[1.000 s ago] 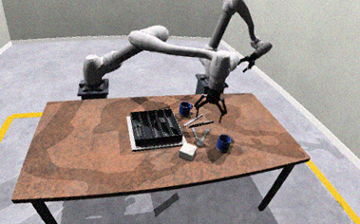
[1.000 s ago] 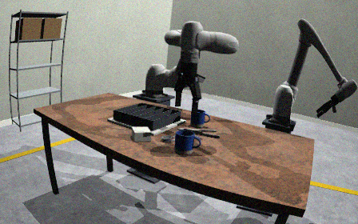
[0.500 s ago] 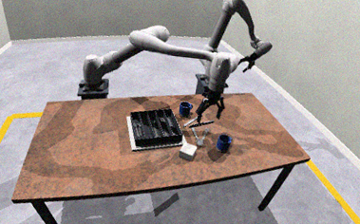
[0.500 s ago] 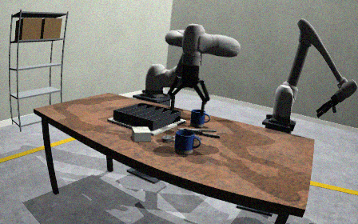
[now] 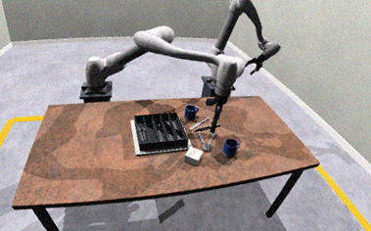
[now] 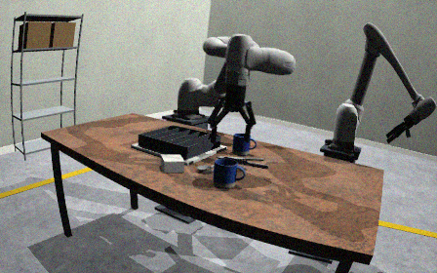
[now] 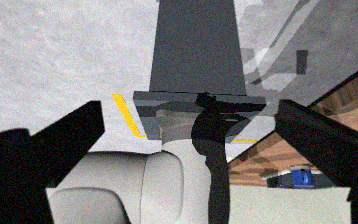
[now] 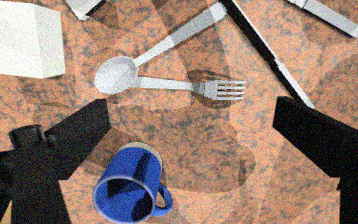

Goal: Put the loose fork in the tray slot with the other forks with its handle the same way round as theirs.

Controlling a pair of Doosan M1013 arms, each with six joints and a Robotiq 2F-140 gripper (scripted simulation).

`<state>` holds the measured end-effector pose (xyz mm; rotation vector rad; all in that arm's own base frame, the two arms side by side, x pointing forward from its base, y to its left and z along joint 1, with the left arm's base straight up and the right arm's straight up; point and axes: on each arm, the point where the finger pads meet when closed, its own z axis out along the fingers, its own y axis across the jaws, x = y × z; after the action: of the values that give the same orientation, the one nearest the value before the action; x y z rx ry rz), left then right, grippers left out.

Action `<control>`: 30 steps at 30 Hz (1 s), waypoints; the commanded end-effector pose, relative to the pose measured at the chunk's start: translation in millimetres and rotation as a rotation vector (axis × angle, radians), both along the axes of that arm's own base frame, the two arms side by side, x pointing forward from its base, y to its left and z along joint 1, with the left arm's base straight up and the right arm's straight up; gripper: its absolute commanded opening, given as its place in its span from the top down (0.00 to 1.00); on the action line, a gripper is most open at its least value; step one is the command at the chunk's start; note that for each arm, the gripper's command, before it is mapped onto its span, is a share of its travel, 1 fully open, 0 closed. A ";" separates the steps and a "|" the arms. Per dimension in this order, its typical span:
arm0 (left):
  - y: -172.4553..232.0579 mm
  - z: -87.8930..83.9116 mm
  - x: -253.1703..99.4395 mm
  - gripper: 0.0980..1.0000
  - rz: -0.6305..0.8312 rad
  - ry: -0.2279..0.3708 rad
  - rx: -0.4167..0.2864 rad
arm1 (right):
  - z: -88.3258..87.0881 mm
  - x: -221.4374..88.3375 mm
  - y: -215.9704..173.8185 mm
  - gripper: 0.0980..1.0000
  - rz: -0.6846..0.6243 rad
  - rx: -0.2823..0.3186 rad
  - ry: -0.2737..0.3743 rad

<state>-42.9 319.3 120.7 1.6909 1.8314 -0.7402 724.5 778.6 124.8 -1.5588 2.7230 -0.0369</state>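
Observation:
The loose fork [image 8: 210,90] [image 5: 212,136] lies flat; in the right wrist view its tines point right and its handle end meets the bowl of a spoon [image 8: 116,75] [image 5: 205,147]. My right gripper [image 8: 191,112] [image 5: 213,130] [image 6: 231,136] is open and empty, pointing down above the cutlery, its fingers beyond the two ends of the fork. The black tray [image 5: 164,147] [image 6: 158,145] has long slots; which cutlery lies in each is too dark to tell. My left gripper [image 5: 250,68] [image 6: 398,136] [image 7: 189,116] is open and empty, off the table.
A black-handled knife [image 8: 250,31] and a silver utensil [image 8: 330,17] [image 5: 199,123] lie near the fork. Blue mugs [image 5: 231,148] [image 5: 191,112] stand in front and behind. A white block [image 8: 30,40] [image 5: 194,156] is by the tray, which rests on a white board [image 5: 133,139].

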 end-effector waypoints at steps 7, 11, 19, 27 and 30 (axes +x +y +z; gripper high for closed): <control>0.3 0.3 -0.1 0.00 0.000 0.000 0.001 | -6.9 -4.1 3.2 0.00 0.589 -0.002 0.007; 0.3 0.3 -0.1 0.00 0.000 0.000 0.001 | -9.1 -5.1 3.9 0.00 0.816 -0.006 0.009; 0.3 0.3 -0.1 0.00 0.000 0.000 0.001 | -10.2 -5.7 4.2 0.00 1.268 -0.006 0.016; 0.3 0.3 -0.1 0.00 0.000 0.000 0.001 | -10.2 -5.7 4.2 0.83 1.483 0.004 0.024; 0.3 0.3 -0.1 0.00 0.000 0.000 0.001 | -10.2 -5.7 4.2 0.83 1.483 0.004 0.024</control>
<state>-42.9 319.3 120.7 1.6909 1.8314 -0.7402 718.8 782.3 112.9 -2.9907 0.9608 -0.0024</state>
